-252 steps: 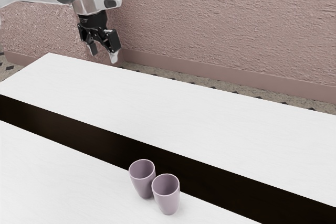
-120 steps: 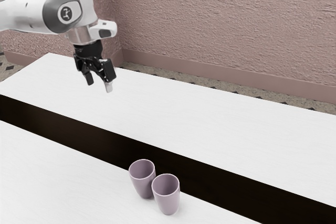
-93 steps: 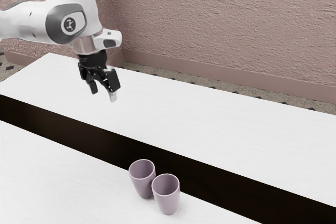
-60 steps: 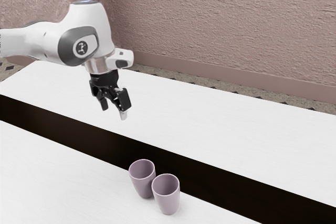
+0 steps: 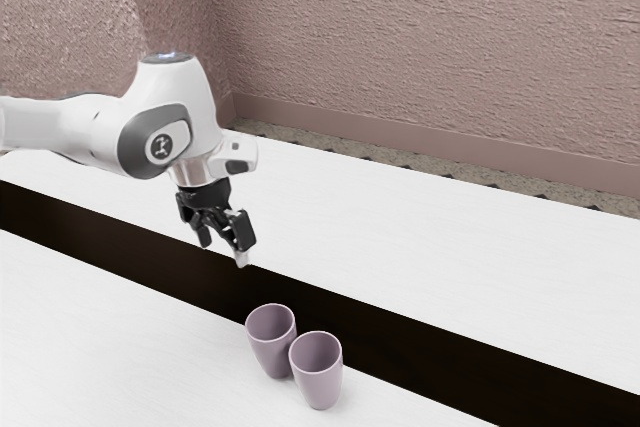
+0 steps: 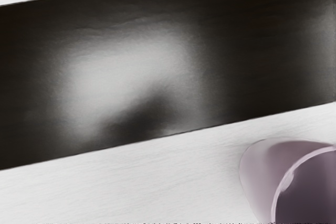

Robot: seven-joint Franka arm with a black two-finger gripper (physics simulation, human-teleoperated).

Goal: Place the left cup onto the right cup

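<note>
Left cup (image 5: 270, 339) upright beside the right cup (image 5: 316, 369), your gripper (image 5: 224, 250) empty above.
Both mauve cups stood on the white table (image 5: 100, 347), close against each other, just by its dark strip (image 5: 100, 237). Your gripper hung over that strip, toward the exterior view's left of the left cup, fingers parted with nothing between them.

White Franka arm (image 5: 70, 132) entering from the exterior view's left, forearm near horizontal, wrist joint bent so that the hand points down and slightly toward the exterior view's right. Black two-finger gripper (image 5: 224, 247), fingers spread apart with nothing between them, tips angled obliquely downward
</note>
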